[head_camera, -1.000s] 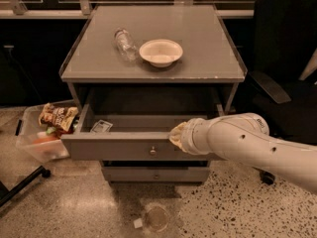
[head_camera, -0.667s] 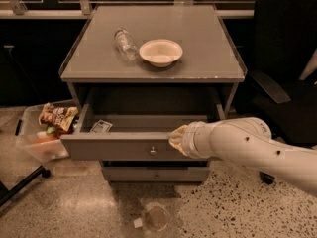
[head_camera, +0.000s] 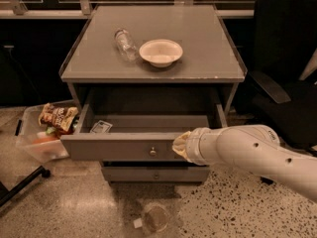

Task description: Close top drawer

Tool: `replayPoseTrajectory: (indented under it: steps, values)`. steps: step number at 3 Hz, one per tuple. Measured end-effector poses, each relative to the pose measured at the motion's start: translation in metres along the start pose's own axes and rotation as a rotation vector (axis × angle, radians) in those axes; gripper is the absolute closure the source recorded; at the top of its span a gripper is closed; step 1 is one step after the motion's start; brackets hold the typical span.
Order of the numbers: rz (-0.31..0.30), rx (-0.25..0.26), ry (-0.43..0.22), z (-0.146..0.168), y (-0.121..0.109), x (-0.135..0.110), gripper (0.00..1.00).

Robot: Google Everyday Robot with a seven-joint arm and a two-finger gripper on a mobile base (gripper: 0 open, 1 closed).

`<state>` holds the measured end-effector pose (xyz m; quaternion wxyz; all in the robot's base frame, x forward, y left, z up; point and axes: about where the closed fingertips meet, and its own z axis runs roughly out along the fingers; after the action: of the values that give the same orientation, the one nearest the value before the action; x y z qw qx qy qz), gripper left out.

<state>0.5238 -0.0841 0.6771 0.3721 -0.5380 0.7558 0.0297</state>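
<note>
Right now the top drawer (head_camera: pixel 119 148) stands pulled well out of the grey cabinet (head_camera: pixel 208 58), its flat front panel facing the camera. The gripper (head_camera: pixel 180 145) sits at the panel's upper edge, just right of the small round knob (head_camera: pixel 153 152). Its yellowish tip looks to touch the panel, but how far open it is, or whether it holds anything, I cannot tell. The white arm (head_camera: pixel 247 152) reaches in from the right. A small packet (head_camera: pixel 101 127) lies in the drawer's left part. On the cabinet top a white bowl (head_camera: pixel 161 52) sits beside a clear bottle (head_camera: pixel 125 43) lying on its side. A plastic bin (head_camera: pixel 34 145) of snack bags stands left on the speckled floor (head_camera: pixel 233 217), and a black chair (head_camera: pixel 282 78) is to the right.
</note>
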Motion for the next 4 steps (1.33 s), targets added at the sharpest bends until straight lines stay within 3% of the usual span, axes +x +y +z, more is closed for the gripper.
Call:
replayPoseTrajectory:
  steps: [2,4]
  values:
    - [0.031,-0.064,0.029,0.023,0.005,0.02,1.0]
    - [0.032,-0.062,0.025,0.039,-0.006,0.014,0.58]
